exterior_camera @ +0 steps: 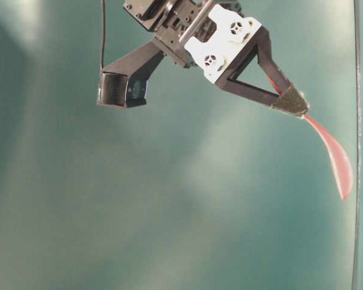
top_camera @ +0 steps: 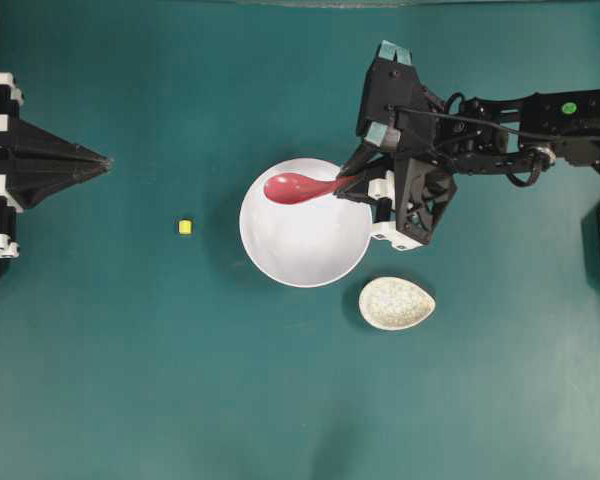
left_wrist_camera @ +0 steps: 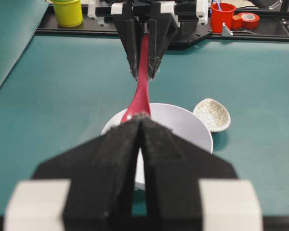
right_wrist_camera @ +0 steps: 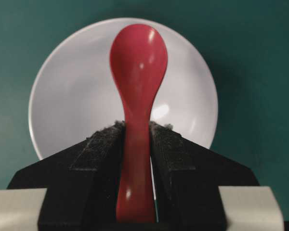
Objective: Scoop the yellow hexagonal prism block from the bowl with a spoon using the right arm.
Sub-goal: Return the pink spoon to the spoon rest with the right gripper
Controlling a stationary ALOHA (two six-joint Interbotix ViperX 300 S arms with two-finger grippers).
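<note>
Over the white bowl [top_camera: 305,245], the right gripper [top_camera: 352,184] clamps the red spoon's [top_camera: 298,187] handle; the yellow block [top_camera: 185,227] lies on the table left of the bowl.

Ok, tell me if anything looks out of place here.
The yellow block lies on the bare table, left of the white bowl, not inside it. The bowl looks empty, while the right gripper holds the spoon over it with nothing to scoop.

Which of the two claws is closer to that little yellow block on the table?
Left. The left claw sits up and left of the yellow block; the right claw, gripping the spoon, is beyond the bowl.
</note>
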